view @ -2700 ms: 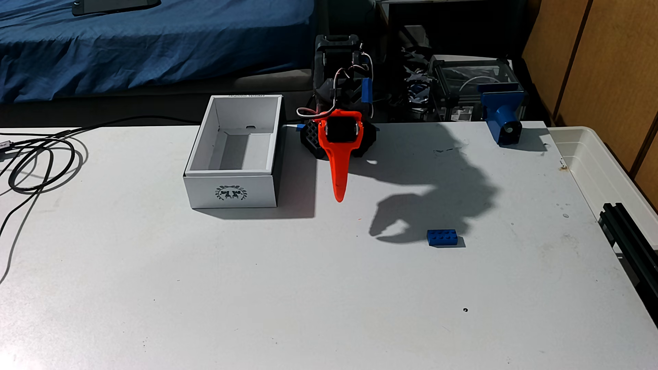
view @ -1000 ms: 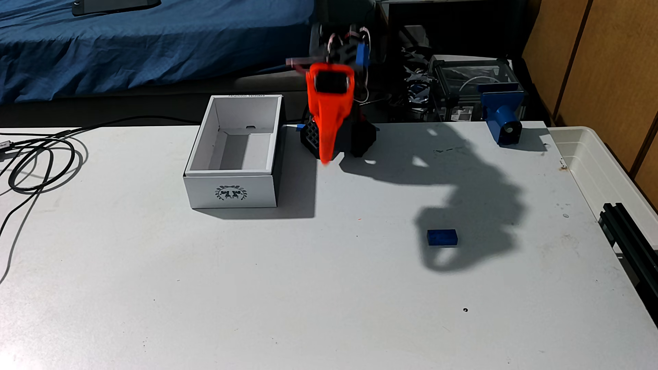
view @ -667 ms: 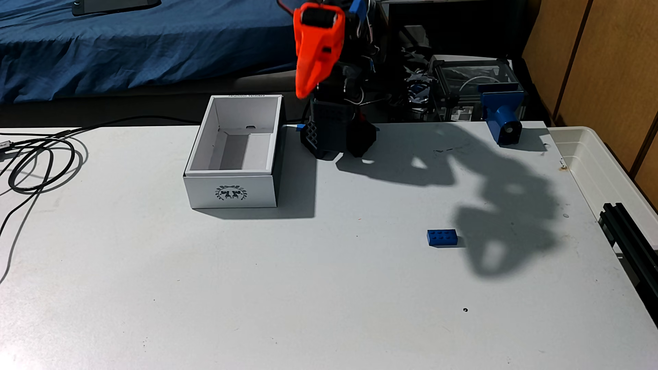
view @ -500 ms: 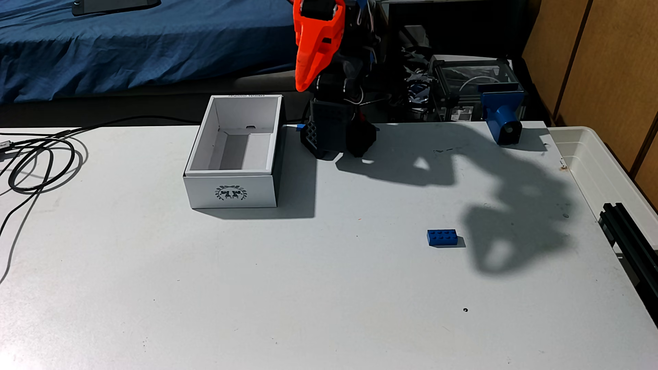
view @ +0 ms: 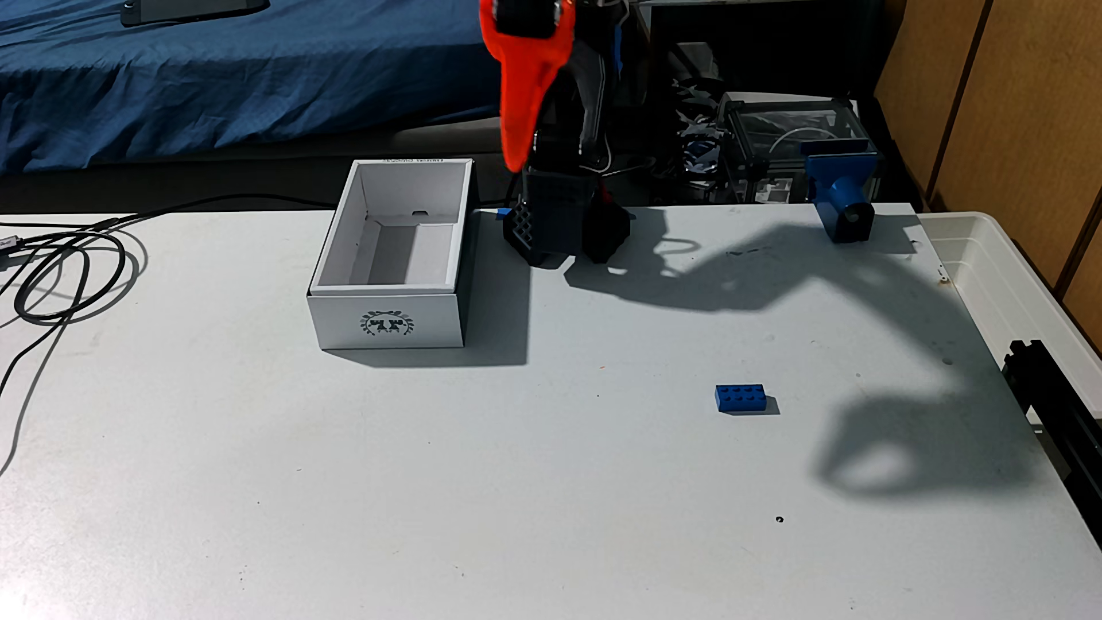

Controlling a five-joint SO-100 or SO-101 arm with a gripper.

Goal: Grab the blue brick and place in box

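Observation:
The blue brick lies flat on the white table, studs up, right of centre, with nothing touching it. The box stands open-topped and empty at the back left, its wreath emblem on the near short side. My gripper hangs high above the arm's base at the back, right of the box and far behind the brick. Its orange finger points down and the gripper is shut and holds nothing. Its shadow falls right of the brick.
A blue bracket sits at the back right corner. A translucent tray and a black rail border the table's right edge. Black cables coil at the left. Bare tabletop spreads across the front.
The arm has lifted from low over the table to high above its base. Its shadow has swept rightward across and past the brick. Brick and box have not moved.

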